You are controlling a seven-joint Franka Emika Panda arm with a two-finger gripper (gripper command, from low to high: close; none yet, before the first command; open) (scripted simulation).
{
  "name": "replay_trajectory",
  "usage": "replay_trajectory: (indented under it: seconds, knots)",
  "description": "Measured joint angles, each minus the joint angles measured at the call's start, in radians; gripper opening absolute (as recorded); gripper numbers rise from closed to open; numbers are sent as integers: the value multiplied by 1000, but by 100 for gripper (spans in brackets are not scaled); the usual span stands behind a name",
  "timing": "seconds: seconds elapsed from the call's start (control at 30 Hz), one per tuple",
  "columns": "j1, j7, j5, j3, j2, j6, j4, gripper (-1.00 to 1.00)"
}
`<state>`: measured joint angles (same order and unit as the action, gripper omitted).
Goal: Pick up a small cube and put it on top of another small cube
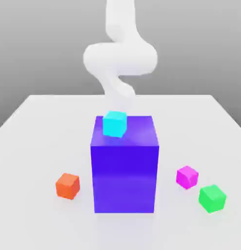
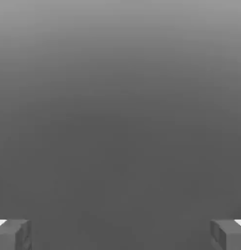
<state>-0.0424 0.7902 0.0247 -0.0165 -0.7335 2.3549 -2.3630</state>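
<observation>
The small magenta-pink cube (image 1: 187, 177) rests on the white table, to the exterior view's right of the tall blue-purple block (image 1: 125, 171). A cyan cube (image 1: 115, 123) of similar size sits on the block's top face, left of its middle. The white arm (image 1: 120, 58) curls down behind the block, and its lower end is hidden by the block and the cyan cube. In the hand view my gripper (image 2: 120, 235) is open, its two grey fingertips (image 2: 12, 235) far apart with nothing between them and plain grey beyond.
A green cube (image 1: 212, 197) lies just in front of and right of the magenta one. An orange cube (image 1: 68, 186) sits left of the block. The white table (image 1: 39, 146) ends in a far edge behind the block.
</observation>
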Motion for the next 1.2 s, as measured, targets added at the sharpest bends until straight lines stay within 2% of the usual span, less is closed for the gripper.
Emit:
replay_trajectory:
  seconds: [0.43, 0.53, 0.6, 0.67, 0.77, 0.87, 0.9, 1.1, 1.2]
  knots:
    - [-256, -33, 111, -177, 429, 343, -383, 0]
    - [-308, -14, 103, -244, 553, 439, -482, 0]
    - [-328, 38, 44, -288, 659, 519, -544, 0]
    - [-370, 111, -57, -261, 749, 588, -555, 0]
    - [-453, 210, -194, -135, 864, 677, -540, 0]
    - [-566, 243, -234, -14, 972, 766, -520, 0]
    - [-584, 247, -238, 5, 991, 782, -516, -100]
    - [-594, 252, -242, 15, 1001, 791, -514, -100]
    - [-545, 229, -216, -39, 934, 735, -528, -100]
